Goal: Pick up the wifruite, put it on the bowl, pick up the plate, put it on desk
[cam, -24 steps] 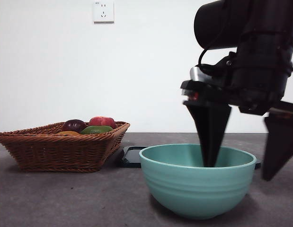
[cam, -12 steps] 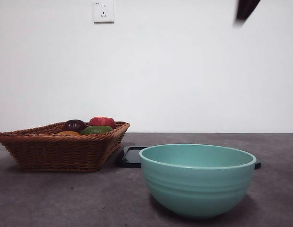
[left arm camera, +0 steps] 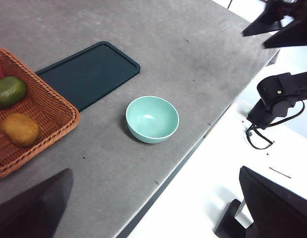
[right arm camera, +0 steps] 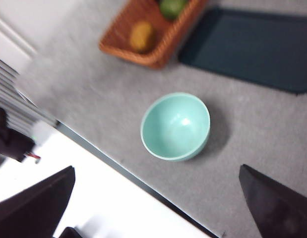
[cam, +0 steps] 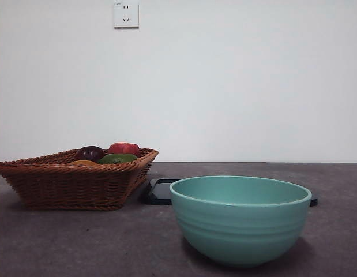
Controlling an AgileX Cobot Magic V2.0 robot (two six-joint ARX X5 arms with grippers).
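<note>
Both grippers hang high above the desk (left arm camera: 203, 54), each with its two black jaws spread wide and nothing between them: the left gripper (left arm camera: 158, 210) and the right gripper (right arm camera: 158, 208) both look down on the bowl from well above. The front view shows neither arm at all, only the things on the desk.

The bowl (cam: 240, 219) stands alone near the desk's front edge, upright, and both wrist views show its inside bare (the front view, level with the rim, cannot see in). The wifruite (left arm camera: 20, 129) lies in the wicker basket (cam: 74, 182), near a corner of it; in the front view it is only an orange sliver (cam: 81, 163) behind the basket's rim. Beside it in the basket is a green fruit (left arm camera: 8, 91), and the front view adds a dark purple fruit (cam: 90, 153) and a red fruit (cam: 124, 148), which the right wrist view does not take in; the left wrist view catches just a red edge.

A flat dark tray (left arm camera: 89, 73) lies on the desk between basket and bowl, just beside the basket; from the front it is a thin dark strip behind the bowl, while the wrist views show much of its rounded rectangle.

Counted: one bowl, one basket, one tray, four fruits. The front view alone shows a wall socket (cam: 126, 14).
</note>
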